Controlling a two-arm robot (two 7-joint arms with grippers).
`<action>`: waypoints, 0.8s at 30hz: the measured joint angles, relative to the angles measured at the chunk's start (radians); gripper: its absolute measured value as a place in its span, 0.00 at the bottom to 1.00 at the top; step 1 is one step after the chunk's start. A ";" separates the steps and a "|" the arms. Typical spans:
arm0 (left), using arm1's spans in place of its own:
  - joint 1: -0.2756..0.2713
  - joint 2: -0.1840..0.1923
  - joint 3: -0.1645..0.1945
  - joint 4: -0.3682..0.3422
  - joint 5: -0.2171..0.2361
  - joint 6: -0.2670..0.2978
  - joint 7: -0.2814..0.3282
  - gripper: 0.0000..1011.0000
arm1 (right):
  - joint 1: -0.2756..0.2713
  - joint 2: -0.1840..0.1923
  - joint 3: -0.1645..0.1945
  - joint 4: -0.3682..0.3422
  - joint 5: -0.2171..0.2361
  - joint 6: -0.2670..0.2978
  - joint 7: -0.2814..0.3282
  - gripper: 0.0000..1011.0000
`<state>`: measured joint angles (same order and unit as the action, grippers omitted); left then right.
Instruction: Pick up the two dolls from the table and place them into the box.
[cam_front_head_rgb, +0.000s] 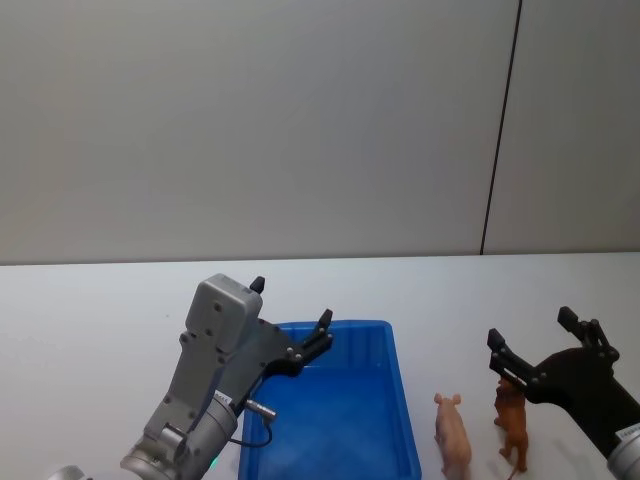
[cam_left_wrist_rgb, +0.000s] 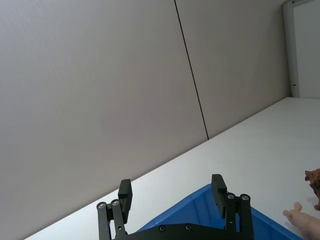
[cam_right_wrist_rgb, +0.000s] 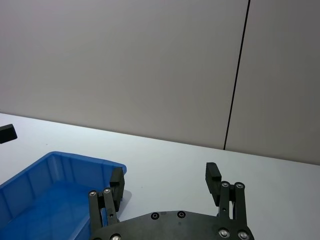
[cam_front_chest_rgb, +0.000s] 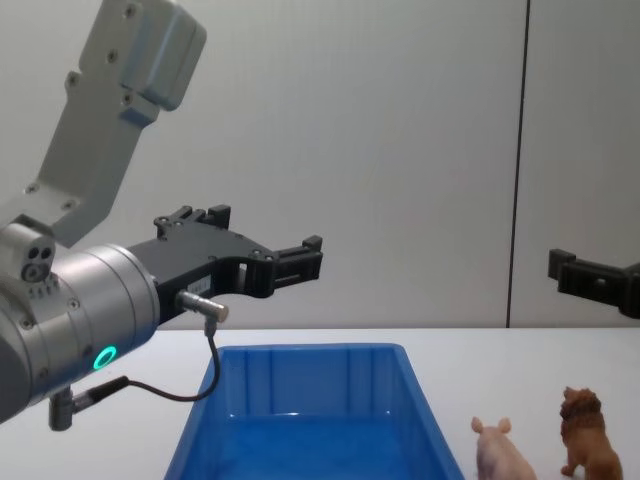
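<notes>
Two dolls stand on the white table (cam_front_head_rgb: 90, 310) just right of the box: a pale pink pig (cam_front_head_rgb: 452, 432) (cam_front_chest_rgb: 503, 450) and a brown lion (cam_front_head_rgb: 513, 424) (cam_front_chest_rgb: 587, 432). The lion's head (cam_left_wrist_rgb: 313, 178) and the pig's snout (cam_left_wrist_rgb: 300, 217) peek in at the left wrist view's edge. The blue box (cam_front_head_rgb: 335, 410) (cam_front_chest_rgb: 310, 415) (cam_right_wrist_rgb: 45, 190) (cam_left_wrist_rgb: 205, 210) holds nothing. My left gripper (cam_front_head_rgb: 290, 315) (cam_front_chest_rgb: 265, 240) (cam_left_wrist_rgb: 172, 192) hangs open above the box's far left rim. My right gripper (cam_front_head_rgb: 530, 330) (cam_right_wrist_rgb: 165, 177) is open, raised above and to the right of the lion, and one finger (cam_front_chest_rgb: 575, 270) of it enters the chest view from the right.
A grey wall (cam_front_head_rgb: 300, 120) with a dark vertical seam (cam_front_head_rgb: 500, 130) rises behind the table. Bare tabletop lies left of the box and beyond it.
</notes>
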<state>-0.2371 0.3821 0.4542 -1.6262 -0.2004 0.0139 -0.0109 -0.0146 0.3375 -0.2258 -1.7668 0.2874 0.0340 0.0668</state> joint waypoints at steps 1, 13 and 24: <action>0.000 0.000 0.000 0.000 0.000 0.000 0.000 0.99 | 0.000 0.000 0.000 0.000 0.000 0.000 0.000 0.99; 0.000 0.000 0.000 0.000 0.000 0.000 0.000 0.99 | 0.000 0.000 0.000 0.000 0.000 0.000 0.000 0.99; 0.000 0.000 0.000 0.000 0.000 0.000 0.000 0.99 | 0.000 0.000 0.000 0.000 0.000 0.000 0.000 0.99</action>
<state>-0.2371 0.3821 0.4542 -1.6262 -0.2004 0.0139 -0.0109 -0.0146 0.3375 -0.2258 -1.7666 0.2874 0.0340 0.0671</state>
